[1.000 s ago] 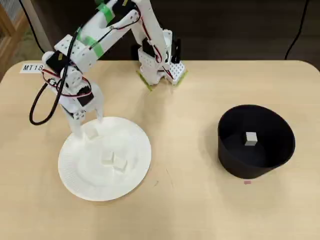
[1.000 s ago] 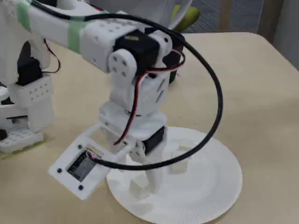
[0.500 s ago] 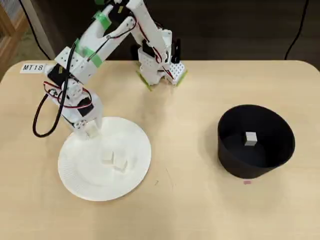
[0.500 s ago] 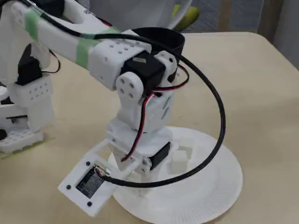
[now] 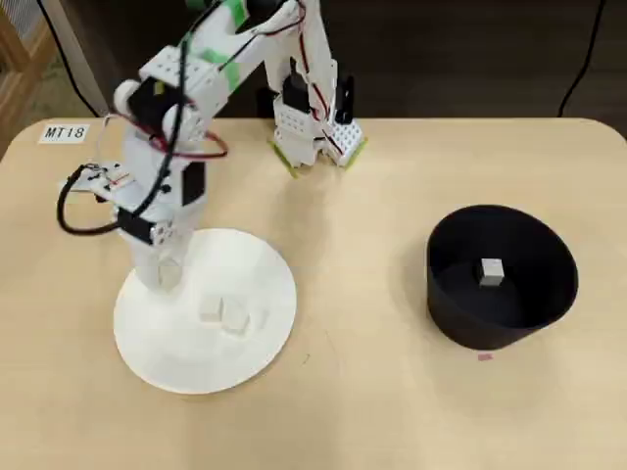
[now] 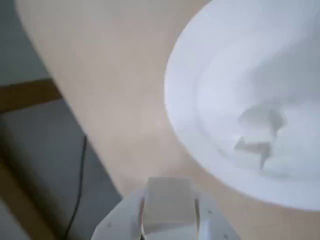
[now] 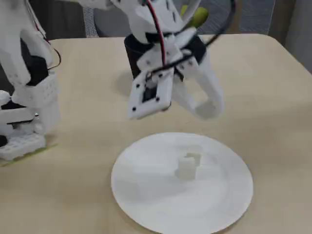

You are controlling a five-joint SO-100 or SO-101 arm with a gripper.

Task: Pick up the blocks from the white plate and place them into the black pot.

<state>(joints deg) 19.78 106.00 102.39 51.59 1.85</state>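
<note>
My gripper (image 5: 167, 273) hangs above the left rim of the white plate (image 5: 196, 362), shut on one small pale block (image 5: 168, 268). The wrist view shows that block (image 6: 167, 202) clamped between the two white fingers, with the plate (image 6: 200, 100) below at the upper right. In the fixed view the gripper (image 7: 208, 110) is raised clear of the plate (image 7: 161, 204). Two blocks (image 5: 222, 314) lie side by side near the plate's middle, also seen in the wrist view (image 6: 256, 134) and the fixed view (image 7: 188, 163). The black pot (image 5: 446, 304) stands far right with one block (image 5: 492, 272) inside.
The arm's white base (image 5: 313, 127) is fixed at the table's back edge. A label reading MT18 (image 5: 64, 132) lies at the back left. Bare tan tabletop (image 5: 362, 255) stretches between plate and pot. In the fixed view the pot (image 7: 132, 57) is partly hidden behind the arm.
The gripper was down on the plate's upper left around a block; now it has risen off the plate with that block held, and the arm has swung upward.
</note>
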